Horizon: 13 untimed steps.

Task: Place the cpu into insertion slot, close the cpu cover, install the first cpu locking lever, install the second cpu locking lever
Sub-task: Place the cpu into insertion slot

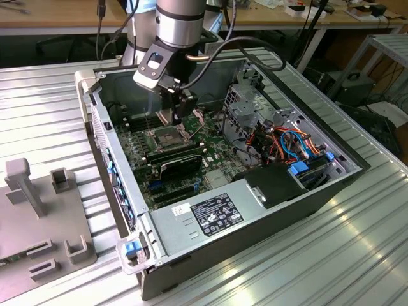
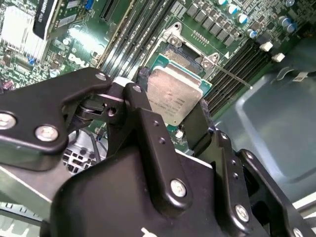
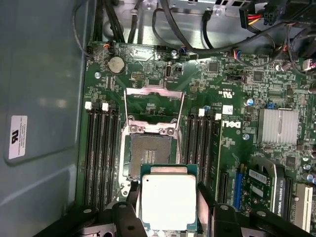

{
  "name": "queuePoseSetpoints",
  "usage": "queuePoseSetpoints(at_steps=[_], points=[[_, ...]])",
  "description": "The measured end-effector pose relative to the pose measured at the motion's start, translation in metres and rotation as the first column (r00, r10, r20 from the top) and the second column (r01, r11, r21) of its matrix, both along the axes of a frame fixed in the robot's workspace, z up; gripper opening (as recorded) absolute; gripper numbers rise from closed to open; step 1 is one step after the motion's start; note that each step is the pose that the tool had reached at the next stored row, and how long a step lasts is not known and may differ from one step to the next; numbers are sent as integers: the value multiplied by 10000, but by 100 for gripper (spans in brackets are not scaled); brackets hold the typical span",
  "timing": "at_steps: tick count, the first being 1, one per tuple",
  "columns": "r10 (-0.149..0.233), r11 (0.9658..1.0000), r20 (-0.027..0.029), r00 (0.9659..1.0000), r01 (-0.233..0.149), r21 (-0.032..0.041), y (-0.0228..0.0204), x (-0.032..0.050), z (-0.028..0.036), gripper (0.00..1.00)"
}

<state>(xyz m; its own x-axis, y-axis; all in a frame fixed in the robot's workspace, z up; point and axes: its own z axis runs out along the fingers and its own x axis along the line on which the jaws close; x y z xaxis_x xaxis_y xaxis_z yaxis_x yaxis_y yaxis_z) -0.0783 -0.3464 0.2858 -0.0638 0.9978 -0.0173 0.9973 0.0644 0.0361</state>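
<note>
Silvery-grey metal, the top of the cpu (image 3: 167,195), sat clamped between the black fingers (image 3: 206,205) of the pincer (image 3: 168,217). One finger pressed each of two opposite edges, the jaws drawn in just to the chip's width. The chip lay flat, not visibly tilted.

In the first wrist view the insertion slot (image 3: 150,155) lay just past the cpu's free edge, ahead of the fingertips and below them, with its dark-gold centre bare. By my judgement the chip hung above the board, not yet seated. Its edges ran roughly parallel with the slot's metal rim, so the offset looked like forward and down, with little twist.

The cpu cover (image 3: 152,92) stood open on the far side of the slot from the pincer. Long black memory slots (image 3: 101,148) flanked the socket on both sides of the green motherboard (image 3: 232,148).

In the exterior view the pincer (image 1: 178,105) hung inside the open computer case (image 1: 268,210), close over the slot (image 1: 169,136).
</note>
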Motion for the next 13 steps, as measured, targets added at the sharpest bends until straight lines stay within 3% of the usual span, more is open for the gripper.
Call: queuePoseSetpoints(at_steps=[6, 11, 13], points=[[-48, 10000, -31, 10000, 48, 0, 125, 33, -33, 54], [-183, 9998, -44, 9998, 183, -1, 175, 49, -80, 54], [-276, 9996, -51, 9996, 276, 3, 198, 67, -132, 54]])
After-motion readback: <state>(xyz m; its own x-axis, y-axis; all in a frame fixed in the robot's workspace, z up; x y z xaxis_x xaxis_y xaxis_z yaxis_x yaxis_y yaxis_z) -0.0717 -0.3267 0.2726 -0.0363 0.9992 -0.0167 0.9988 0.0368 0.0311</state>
